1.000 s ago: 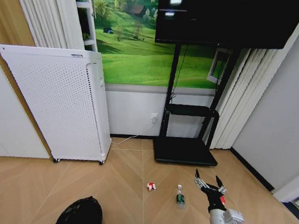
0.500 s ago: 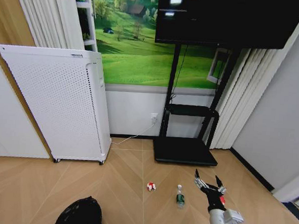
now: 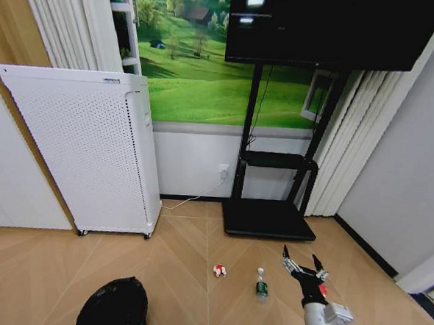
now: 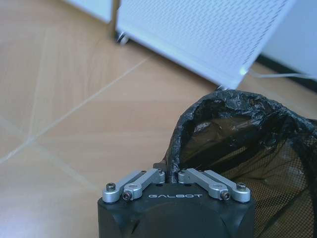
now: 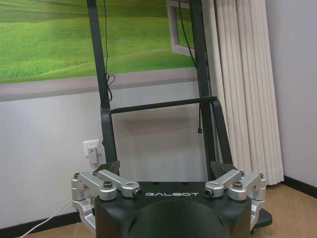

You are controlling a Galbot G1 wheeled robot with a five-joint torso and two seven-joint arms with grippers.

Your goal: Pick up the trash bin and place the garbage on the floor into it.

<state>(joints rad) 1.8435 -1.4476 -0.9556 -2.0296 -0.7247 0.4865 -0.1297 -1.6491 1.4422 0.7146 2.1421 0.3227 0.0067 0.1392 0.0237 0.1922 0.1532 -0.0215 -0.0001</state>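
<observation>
The trash bin (image 3: 112,308), black and lined with a black bag, is at the lower left of the head view. In the left wrist view my left gripper (image 4: 169,173) is shut on the bin's (image 4: 237,134) bag-covered rim. On the floor (image 3: 175,252) lie a red-and-white wad (image 3: 219,270) and a small clear bottle with a green label (image 3: 261,284). My right gripper (image 3: 305,264) hangs open just right of the bottle, holding nothing. A small red piece (image 3: 323,290) shows beside its wrist. In the right wrist view the right gripper (image 5: 166,172) faces the wall.
A tall white perforated appliance (image 3: 92,151) stands on wheels at the left wall. The TV stand's black flat base (image 3: 266,218) lies just beyond the garbage, with its posts (image 5: 101,89), and a cable runs from the white appliance to a wall socket (image 3: 223,169). White curtains (image 3: 346,152) hang at the right.
The trash bin sits a little higher and further left in the head view than a second ago. The right gripper and the garbage have not moved.
</observation>
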